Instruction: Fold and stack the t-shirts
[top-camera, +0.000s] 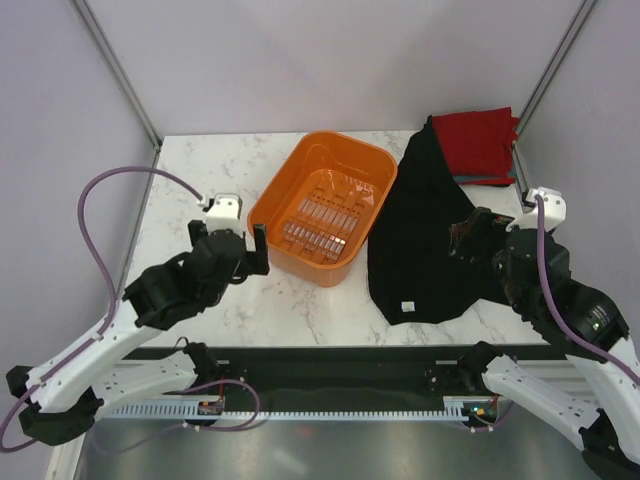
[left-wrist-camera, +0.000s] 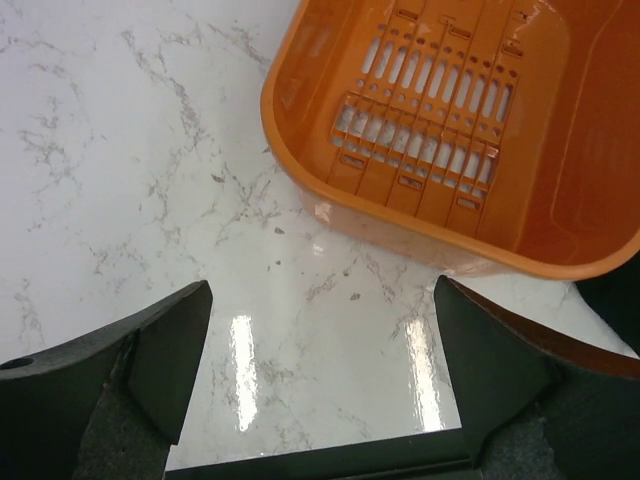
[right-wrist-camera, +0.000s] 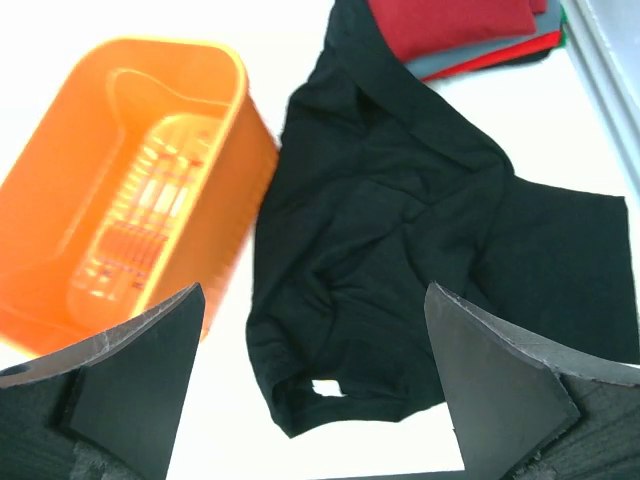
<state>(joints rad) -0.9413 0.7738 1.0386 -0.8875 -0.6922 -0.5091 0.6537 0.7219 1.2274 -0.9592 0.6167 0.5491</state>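
At far left, pale grey wall panel and slanting metal post, then white marble table, thinly grey-veined and glossy enough to throw back two bright glints of light. Over its bare left part, left gripper, spread wide and clasping nothing, with purple cable looping off behind. Just to the right, near table centre, orange basket with slotted floor, standing upright, apart from the fingers. Next along, black t-shirt, lying loose and rumpled just beside the basket's right wall, small white tag at the near hem, far tip reaching the folded pile's edge. At the far right corner, red t-shirt folded on top of grey-blue t-shirt, close by the right-hand post. Above the black cloth's right side, right gripper, fingers gaping, hold on nothing. Along the near edge, dark rail.
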